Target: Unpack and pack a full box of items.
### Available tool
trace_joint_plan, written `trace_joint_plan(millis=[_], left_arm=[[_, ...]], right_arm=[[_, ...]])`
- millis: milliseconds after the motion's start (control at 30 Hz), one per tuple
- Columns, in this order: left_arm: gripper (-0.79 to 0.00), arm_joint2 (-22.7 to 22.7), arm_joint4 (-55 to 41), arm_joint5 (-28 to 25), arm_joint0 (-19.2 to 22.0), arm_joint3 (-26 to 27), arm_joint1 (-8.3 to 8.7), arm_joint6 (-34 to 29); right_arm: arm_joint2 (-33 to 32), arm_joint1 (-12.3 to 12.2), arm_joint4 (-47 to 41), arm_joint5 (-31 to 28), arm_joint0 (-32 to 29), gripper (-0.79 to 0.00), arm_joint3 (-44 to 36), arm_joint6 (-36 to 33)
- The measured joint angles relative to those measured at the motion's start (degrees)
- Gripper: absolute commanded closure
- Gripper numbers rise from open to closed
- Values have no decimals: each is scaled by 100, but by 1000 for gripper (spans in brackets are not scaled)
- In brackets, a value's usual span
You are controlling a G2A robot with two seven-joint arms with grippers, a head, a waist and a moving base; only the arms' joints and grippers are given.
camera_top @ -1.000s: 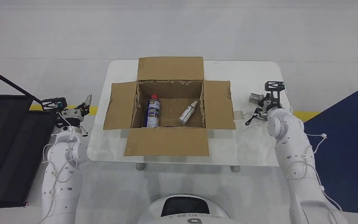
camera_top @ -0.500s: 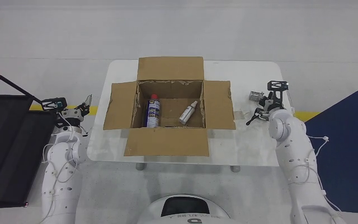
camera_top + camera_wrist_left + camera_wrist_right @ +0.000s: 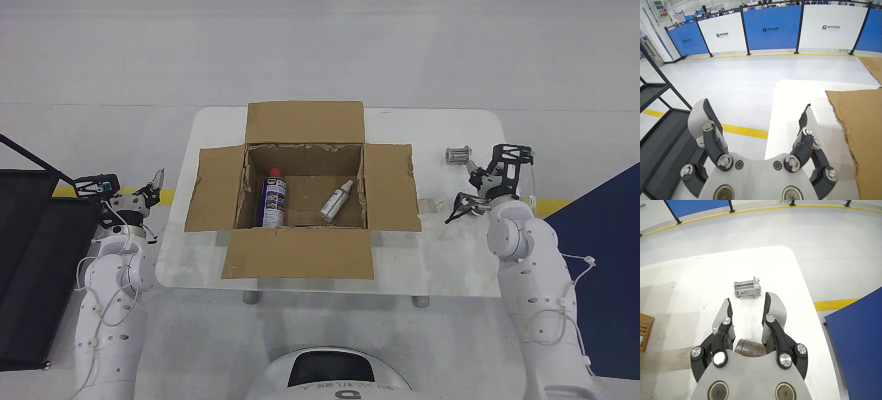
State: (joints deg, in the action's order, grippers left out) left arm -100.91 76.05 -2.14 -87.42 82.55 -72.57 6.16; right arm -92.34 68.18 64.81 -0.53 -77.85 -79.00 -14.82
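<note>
An open cardboard box (image 3: pixel 300 255) stands mid-table with its flaps spread. Inside lie a blue and red spray can (image 3: pixel 273 197) and a small pale bottle (image 3: pixel 337 201). A silver metal cylinder part (image 3: pixel 457 155) (image 3: pixel 746 290) lies on its side on the table's far right. My right gripper (image 3: pixel 485 168) (image 3: pixel 748 300) is open just short of it, with nothing between its fingers. A dark metal cylinder (image 3: pixel 750 347) lies on the table under that gripper's base. My left gripper (image 3: pixel 155 183) (image 3: pixel 756 106) hangs open and empty at the table's left edge, beside the box's left flap (image 3: pixel 853 123).
A black rack (image 3: pixel 30 260) stands on the floor left of the table. A beige tape strip (image 3: pixel 668 361) crosses the tabletop near the right gripper. The white table (image 3: pixel 210 150) has bare surface around the box on both sides.
My right gripper has risen a little, close to the silver part, which now lies free on the table. The left arm has not moved.
</note>
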Motion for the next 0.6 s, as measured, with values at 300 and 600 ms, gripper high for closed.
trace_joint_plan(millis=[300, 600], left_arm=[[-785, 0, 0, 0, 0, 0, 0, 0], [-785, 0, 0, 0, 0, 0, 0, 0]], right_arm=[[-173, 1, -290, -73, -260, -785, -227, 243], [-179, 0, -309, -100, -272, -785, -236, 234]])
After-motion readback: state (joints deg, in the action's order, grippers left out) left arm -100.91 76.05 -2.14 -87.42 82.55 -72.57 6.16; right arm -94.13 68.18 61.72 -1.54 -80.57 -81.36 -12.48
